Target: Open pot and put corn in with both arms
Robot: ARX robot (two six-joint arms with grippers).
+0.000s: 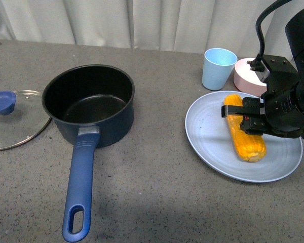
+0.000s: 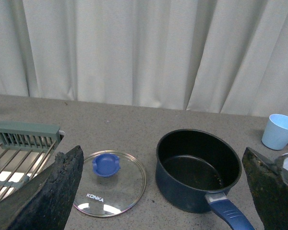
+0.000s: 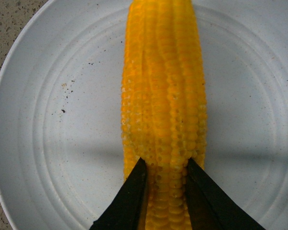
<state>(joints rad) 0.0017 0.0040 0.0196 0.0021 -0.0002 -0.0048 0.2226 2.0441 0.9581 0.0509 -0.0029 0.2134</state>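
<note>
While the right gripper (image 1: 242,115) clamps the far end of the corn (image 1: 247,135), the cob lies on the blue plate (image 1: 207,134). The left gripper (image 2: 162,151), jaws wide apart, faces the uncovered pot (image 1: 88,104), its glass lid (image 1: 17,121) beside it.

Front view: light was even and diffuse, taken to come from above, since shadows lay close under things. Soft-edged shadows were recorded on the worktop (image 1: 157,152) below centre and on the plate (image 1: 207,136) beside the corn (image 1: 248,142). A small white glare patch was noted on the glass lid (image 1: 20,126).

Left wrist view: the curtain (image 2: 134,48) was lit brightly and flatly. The left fingers (image 2: 53,191) were rendered dark and out of focus. Pale reflections were seen in the lid.

Right wrist view: the corn was sharp and strongly saturated. A faint shadow band was noted across the plate. The right fingers (image 3: 125,201) were underexposed silhouettes.
</note>
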